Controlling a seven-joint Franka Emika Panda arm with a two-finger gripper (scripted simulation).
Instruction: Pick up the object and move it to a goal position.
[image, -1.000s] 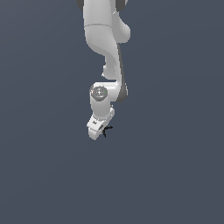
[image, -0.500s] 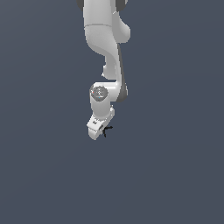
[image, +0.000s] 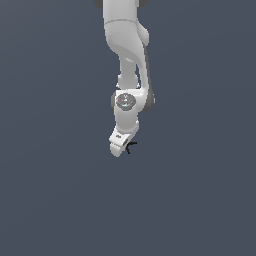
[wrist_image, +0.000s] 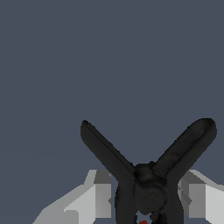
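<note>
1. Black and spindly, the object (wrist_image: 146, 183) fills the lower middle of your wrist view: two thick prongs spread in a V, more stems run down from a knobby hub, and there is a small red spot at the frame edge.
2. White fingers (wrist_image: 98, 197) show on both sides of the object's hub in the wrist view, one block each side, with the hub sitting between them.
3. The fingers look drawn in narrow around the object. Contact at the pads is hidden by the object itself, so you cannot tell for sure whether they are clamped on it.
4. In the exterior view the object (image: 131, 147) is a tiny dark sprig at the tip of the gripper (image: 120, 145), poking out toward the exterior view's right.
5. The arm (image: 125, 50) comes down from the top of the exterior view, with the gripper at its low end, tilted.
6. Plain grey-blue tabletop (image: 55, 190) all round. You cannot tell from either view whether the object touches it or hangs above it.
7. Count: one object, one arm, one gripper, two fingers seen.
</note>
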